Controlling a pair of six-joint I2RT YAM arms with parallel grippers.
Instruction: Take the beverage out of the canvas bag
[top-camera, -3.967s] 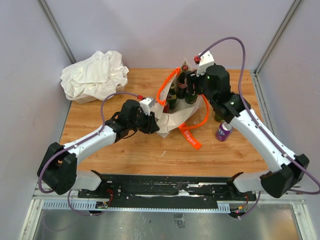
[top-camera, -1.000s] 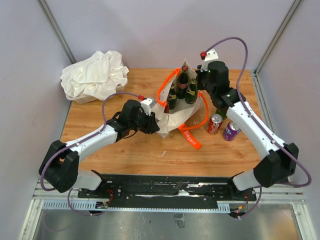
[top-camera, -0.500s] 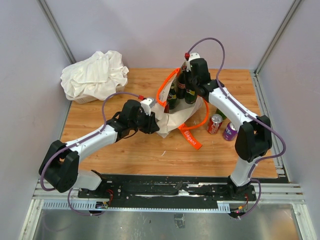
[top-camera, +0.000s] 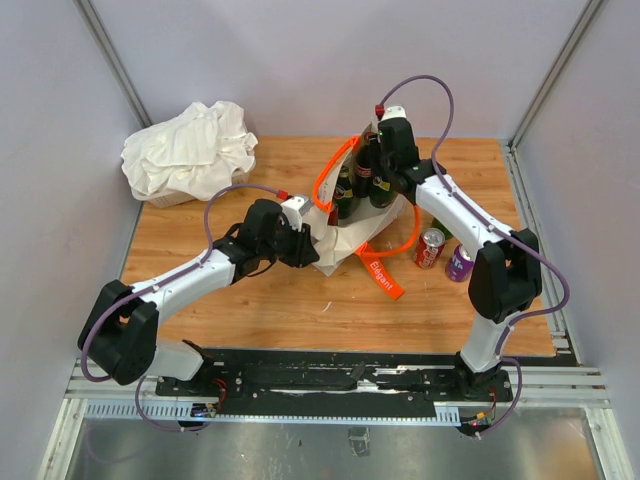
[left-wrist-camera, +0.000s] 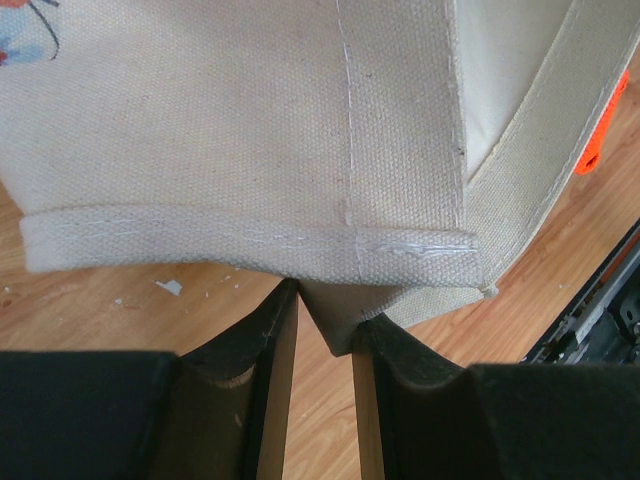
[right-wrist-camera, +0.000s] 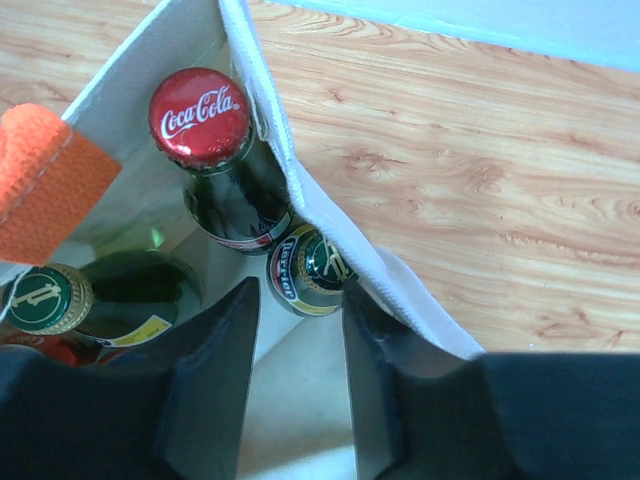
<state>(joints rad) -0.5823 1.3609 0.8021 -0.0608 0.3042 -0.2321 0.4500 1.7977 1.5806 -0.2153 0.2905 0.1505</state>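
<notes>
The wooden table (top-camera: 250, 300) ran pale and grained under me, scuffed with a few white flecks in my left wrist view. Plain lavender-grey walls closed it in on three sides, and a black rail (top-camera: 350, 375) ran along the near edge by my bases. The canvas bag (top-camera: 335, 248) stood near the table's middle with its mouth open and its orange handle (top-camera: 328, 178) looped up on the left. An orange strap (top-camera: 382, 273) printed "Elegant" trailed onto the boards in front. My left gripper (left-wrist-camera: 325, 300) was clamped on the bag's stitched lower hem, the cream cloth pinched between both fingers. My right gripper (right-wrist-camera: 297, 310) hung over the bag's far rim, fingers apart and holding nothing. Below it and to the left stood the Coca-Cola bottle (right-wrist-camera: 200, 117), upright inside the bag against the wall. Two green-capped bottles (right-wrist-camera: 40, 298) stood beside it. A red can (top-camera: 430, 247) and a purple can (top-camera: 459, 262) sat on the table to the right of the bag, close together. A white cloth bundle (top-camera: 190, 150) was heaped in the far left corner, well apart from everything.
</notes>
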